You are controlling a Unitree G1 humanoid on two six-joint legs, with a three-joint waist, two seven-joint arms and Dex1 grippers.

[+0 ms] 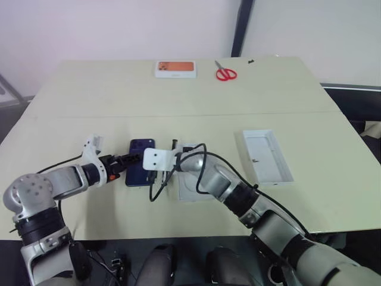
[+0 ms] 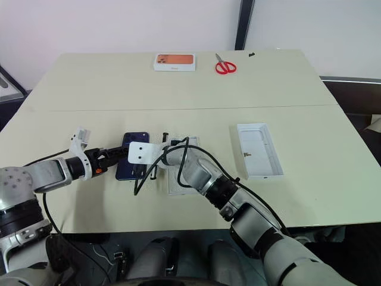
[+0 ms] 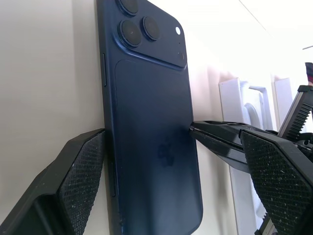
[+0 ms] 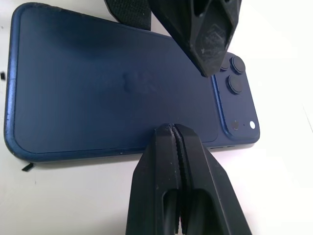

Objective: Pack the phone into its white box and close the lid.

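Observation:
The dark navy phone [image 1: 140, 156] lies back up on the table, its camera cluster [image 3: 146, 29] at the far end. My left gripper [image 1: 131, 161] comes in from the left and stands open, with one finger [image 3: 73, 181] against the phone's long edge and the other finger [image 3: 279, 181] beyond its opposite side. My right gripper [image 4: 171, 129] is shut, its tip resting on the phone's back near the other long edge. The white box [image 1: 189, 187] lies just right of the phone, partly hidden under my right arm. The lid [image 1: 268, 156] lies inside up further right.
A white box with an orange picture [image 1: 175, 68] and red scissors [image 1: 225, 73] lie at the far edge of the table. A black cable [image 1: 202, 161] loops off my right wrist over the white box. The table's front edge runs close below both arms.

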